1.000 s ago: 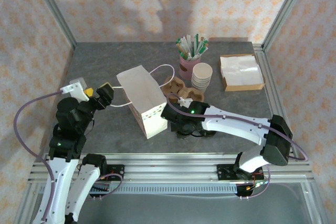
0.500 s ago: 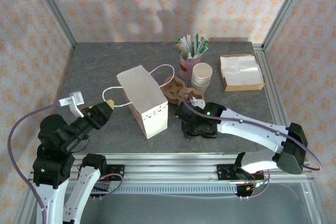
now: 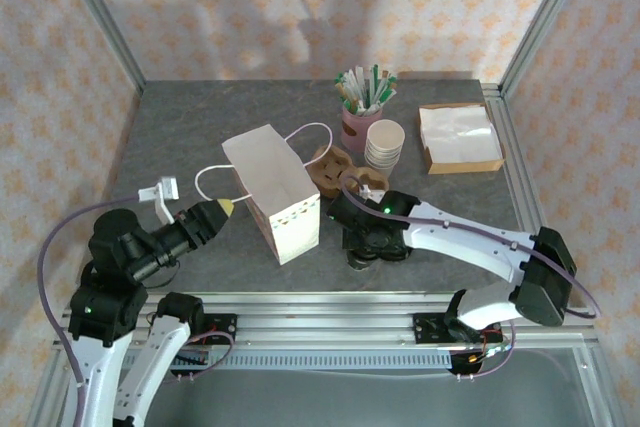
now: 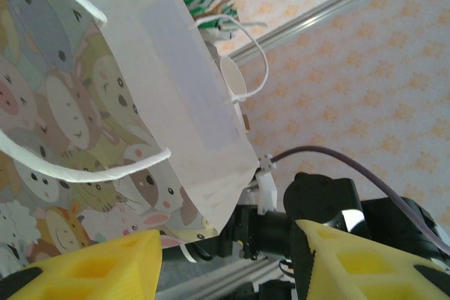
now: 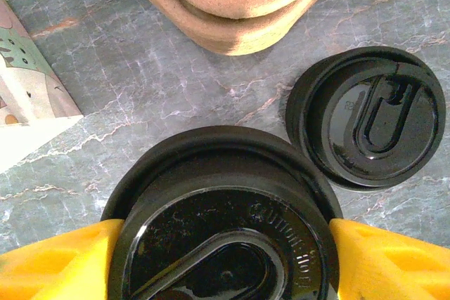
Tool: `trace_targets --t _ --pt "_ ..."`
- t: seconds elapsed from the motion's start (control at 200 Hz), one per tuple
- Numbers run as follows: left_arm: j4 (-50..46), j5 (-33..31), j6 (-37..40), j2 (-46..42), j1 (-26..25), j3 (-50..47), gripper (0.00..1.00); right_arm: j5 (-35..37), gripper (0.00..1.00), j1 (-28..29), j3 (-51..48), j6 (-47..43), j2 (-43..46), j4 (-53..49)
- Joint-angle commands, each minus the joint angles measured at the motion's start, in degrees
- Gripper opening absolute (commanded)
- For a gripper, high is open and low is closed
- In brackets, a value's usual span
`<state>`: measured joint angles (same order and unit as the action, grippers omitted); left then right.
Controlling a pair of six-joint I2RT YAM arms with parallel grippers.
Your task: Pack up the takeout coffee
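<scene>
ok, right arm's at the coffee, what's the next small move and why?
Probably a short straight lift. The right gripper looks closed on both sides of the coffee cup, with a loose lid right beside it and the cardboard carrier close by. Rising first should clear them before swinging to the bag.

White arms [image 3: 470,240], yellow-fingered tools [image 4: 225,265]
</scene>
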<state>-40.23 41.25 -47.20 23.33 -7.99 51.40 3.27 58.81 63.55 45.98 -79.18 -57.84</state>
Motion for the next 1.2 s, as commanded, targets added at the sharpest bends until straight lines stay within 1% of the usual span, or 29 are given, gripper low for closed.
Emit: trace_targets --t 0.0,0.09,0.135,0.17,0.215,0.24,0.245,0.28,0.325,0.36,0.395,0.44,0.51,0.551,0.576,0.601,0.661,0.701,0.751,0.796,0.971,1.106,1.191 --pt "2.5 -1.0 -2.1 2.8 -3.6 2.6 0.52 1.2 0.71 -0.3 0.8 2.1 -1.3 -1.9" --pt "1.6 -5.2 -0.1 7.2 -10.2 7.7 0.50 1.4 0.71 -0.5 0.9 2.7 -2.1 -1.7" --pt "2.0 -8.2 0.0 9.9 -15.1 10.5 0.50 1.7 0.71 -0.6 0.9 3.1 -2.7 -1.9" --pt "2.0 -11.9 0.1 12.0 -19.5 12.5 0.50 2.3 0.71 -0.7 1.1 3.7 -3.0 -2.4" --pt "2.0 -18.0 0.9 14.8 -27.2 14.6 0.50 2.8 0.71 -1.0 1.4 4.3 -3.5 -3.1" --pt "2.8 -21.4 1.1 16.2 -32.9 15.0 0.50 3.2 0.71 -1.0 1.5 4.7 -3.7 -3.3" --pt "2.9 -22.3 1.2 16.6 -33.4 15.1 0.50 3.3 0.71 -1.0 1.5 4.8 -3.8 -3.4" --pt "3.8 -28.6 2.1 18.8 -41.7 16.0 0.50 3.7 0.71 -1.1 1.8 5.7 -4.0 -3.9" --pt "3.0 -36.3 4.3 22.2 -51.2 18.3 0.50 3.8 0.71 -1.2 1.8 6.3 -4.1 -4.1" --pt "1.6 -42.0 5.2 24.3 -56.6 20.5 0.50 3.7 0.71 -1.2 1.8 6.6 -4.2 -4.1" --pt "1.0 -46.3 4.1 25.5 -59.9 21.8 0.49 3.7 0.71 -1.3 1.8 7.1 -4.3 -4.2" --pt "3.2 -48.4 0.3 25.4 -62.1 20.0 0.43 3.6 0.71 -1.4 1.8 7.6 -4.3 -4.3" --pt "14.5 -46.2 -6.2 23.5 -63.5 11.8 0.41 3.3 0.71 -1.7 1.8 8.2 -4.5 -4.2" --pt "19.3 -46.7 -10.1 22.9 -64.8 7.2 0.39 2.8 0.71 -2.0 1.8 8.3 -4.7 -4.1" --pt "21.0 -47.3 -11.1 22.9 -65.9 5.1 0.38 2.6 0.71 -2.1 1.8 8.4 -4.8 -4.0" --pt "21.0 -48.7 -11.7 23.3 -67.2 4.1 0.38 2.5 0.71 -2.2 1.8 8.6 -5.0 -3.8" --pt "16.5 -53.5 -12.9 24.5 -70.9 4.3 0.38 2.0 0.71 -2.5 1.8 9.0 -5.4 -3.7" --pt "15.2 -56.5 -13.2 25.4 -73.5 4.2 0.38 1.7 0.71 -2.6 1.9 9.1 -5.8 -3.7" --pt "15.4 -59.3 -14.9 25.9 -76.1 3.2 0.38 1.4 0.71 -2.8 2.2 9.6 -6.1 -3.8" --pt "17.5 -60.3 -16.5 26.1 -77.6 1.0 0.38 1.1 0.71 -2.9 2.5 10.0 -6.6 -3.9" --pt "25.0 -61.7 -27.0 27.0 -78.9 -8.6 0.39 -1.0 0.71 -3.3 3.6 12.9 -7.6 -4.0" --pt "26.6 -63.4 -30.6 31.8 -80.1 -10.2 0.40 -2.3 0.71 -3.3 3.6 14.8 -7.1 -3.5" --pt "30.5 -63.7 -32.2 35.6 -80.5 -11.4 0.40 -2.5 0.70 -3.3 3.0 15.8 -6.3 -2.6"
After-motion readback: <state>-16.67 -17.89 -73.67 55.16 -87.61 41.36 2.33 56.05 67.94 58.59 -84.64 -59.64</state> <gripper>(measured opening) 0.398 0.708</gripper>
